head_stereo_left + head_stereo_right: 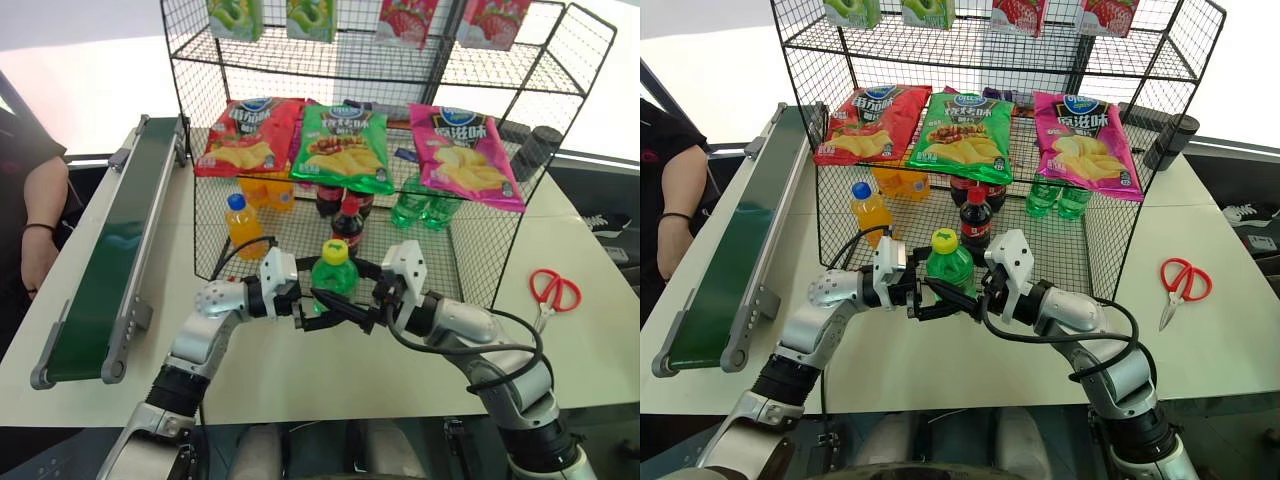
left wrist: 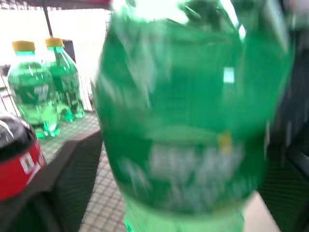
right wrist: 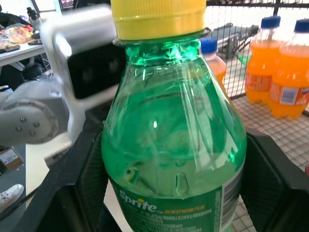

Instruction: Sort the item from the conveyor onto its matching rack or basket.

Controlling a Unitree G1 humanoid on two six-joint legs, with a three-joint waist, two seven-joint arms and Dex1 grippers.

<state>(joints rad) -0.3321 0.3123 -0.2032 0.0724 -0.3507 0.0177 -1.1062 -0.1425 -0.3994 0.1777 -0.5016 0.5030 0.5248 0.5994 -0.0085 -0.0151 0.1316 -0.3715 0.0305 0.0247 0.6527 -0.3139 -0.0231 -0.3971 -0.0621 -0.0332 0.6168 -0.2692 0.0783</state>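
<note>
Sprite bottle (image 1: 334,272), green with a yellow cap, stands upright in the air between your two grippers, just in front of the near wall of the black wire basket (image 1: 470,262). Going from largest to smallest: the basket holds chip bags (image 1: 343,147) on its far tier, with orange-drink bottles (image 1: 244,224) and a cola bottle (image 1: 347,223) on its floor. To the left runs the green conveyor (image 1: 108,260). Your right gripper (image 1: 352,312) is clenched on the bottle's body. Your left gripper (image 1: 308,306) has its fingers spread beside the bottle. Red scissors (image 1: 553,290) lie far right.
</note>
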